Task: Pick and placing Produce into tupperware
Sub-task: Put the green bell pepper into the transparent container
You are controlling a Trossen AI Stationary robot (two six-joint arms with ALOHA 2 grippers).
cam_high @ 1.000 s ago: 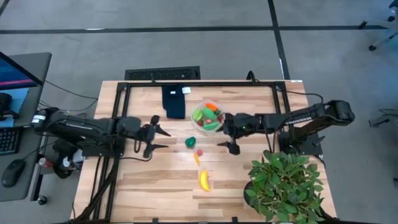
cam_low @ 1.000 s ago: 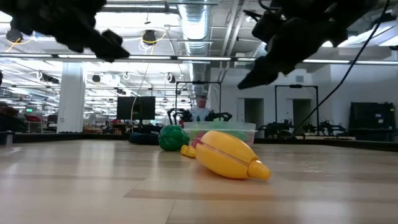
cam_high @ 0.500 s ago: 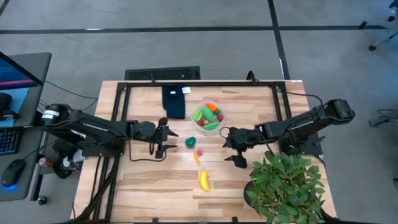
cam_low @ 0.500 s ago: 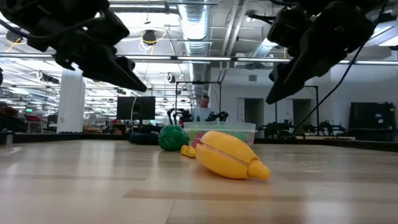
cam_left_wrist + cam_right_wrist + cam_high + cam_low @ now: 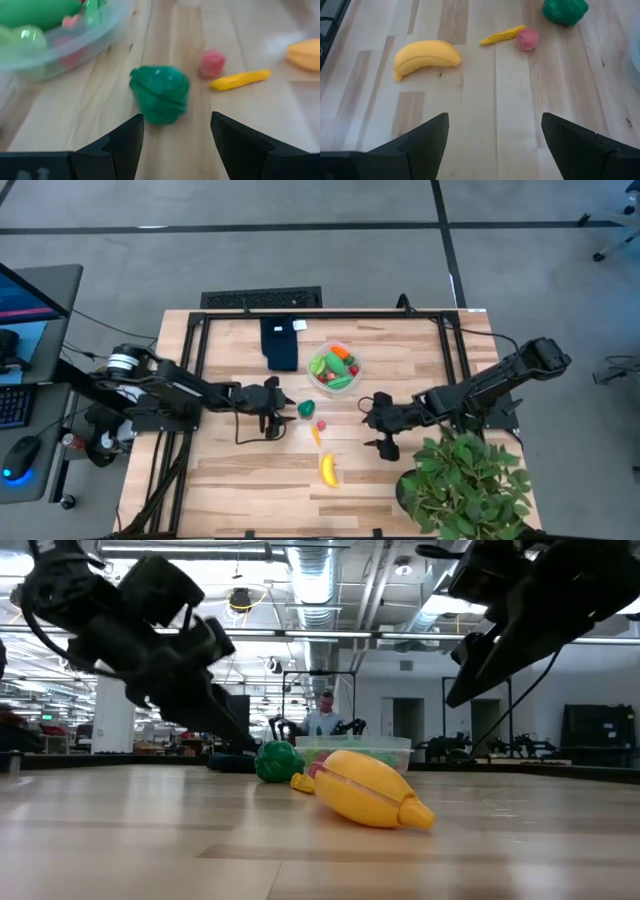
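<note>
Tupperware [image 5: 334, 367]: clear round bowl on the table [image 5: 230, 475], holding green, orange and red produce; just beside the dark blue cloth [image 5: 281, 344].
Green piece [image 5: 306, 409]: on the wood near the tupperware, on the side toward the banana.
Left gripper [image 5: 279, 409]: just beside the green piece, fingers part open, holding nothing; only the left wrist view shows the piece [image 5: 160, 93] lying between and ahead of the finger tips.
Strawberry [image 5: 321, 424], thin yellow-orange piece [image 5: 316, 436]: between green piece and banana; the thin piece's long axis runs toward the banana.
Banana [image 5: 328, 470]: farthest from the tupperware, long axis roughly pointing back toward it.
Right gripper [image 5: 383, 425]: beside the potted plant [image 5: 462, 485], jaws wide, empty.
Low view only: a person [image 5: 322, 715] far behind the table.
Writing: none readable.
</note>
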